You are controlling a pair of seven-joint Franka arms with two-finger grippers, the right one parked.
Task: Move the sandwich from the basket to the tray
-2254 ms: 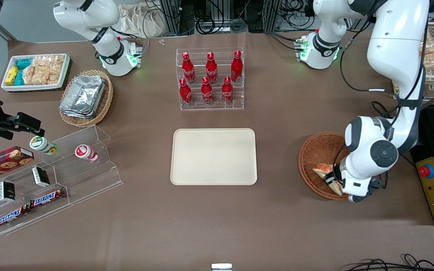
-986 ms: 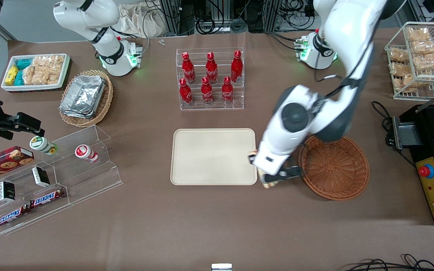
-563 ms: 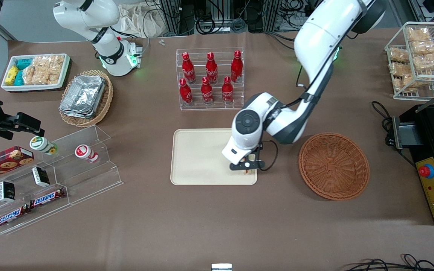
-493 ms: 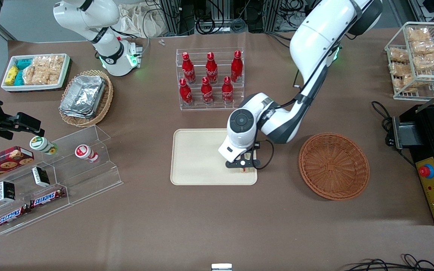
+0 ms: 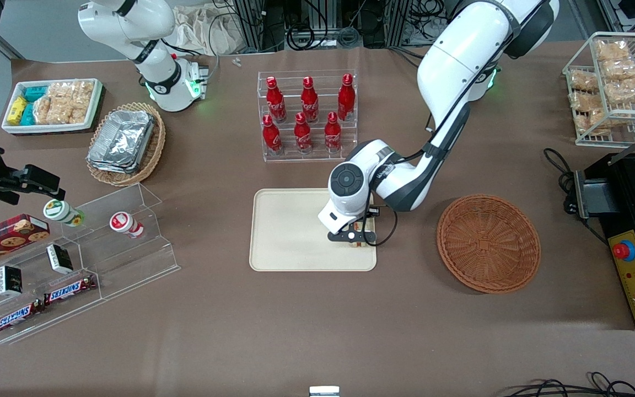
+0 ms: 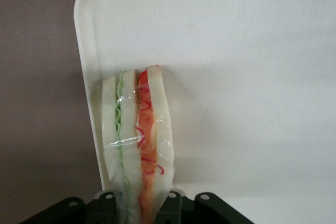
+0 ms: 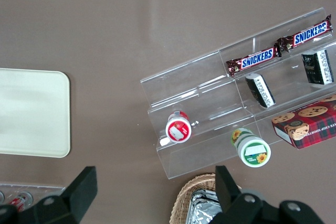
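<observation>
**Sandwich held over the tray's edge, release not yet made**

The left arm's two-finger gripper (image 5: 357, 238) hangs over the flat cream-beige plastic tray (image 5: 290, 231), above the tray end nearest the round reddish-brown wicker basket (image 5: 488, 242). Its fingers are pinched on the small triangular wedge of white bread with red and green filling in clear wrap (image 6: 137, 140), clamped across the bread faces with the cut layers showing edge-on. The basket sits beside the tray with nothing in it, so the carry looks essentially complete; only letting go remains.

The main risk, as I judge it, is placement. In the wrist view the sandwich lies right along the tray's low rim (image 6: 86, 82), its outer slice overlapping that rim. Released here, it could land on the lip, tip over and slide onto the brown table (image 5: 306, 331). Its height above the tray cannot be told; a drop from too high could make a soft wedge bounce or roll. The slippery wrap might also cling to a finger pad and drag the sandwich as the jaws open.
</observation>
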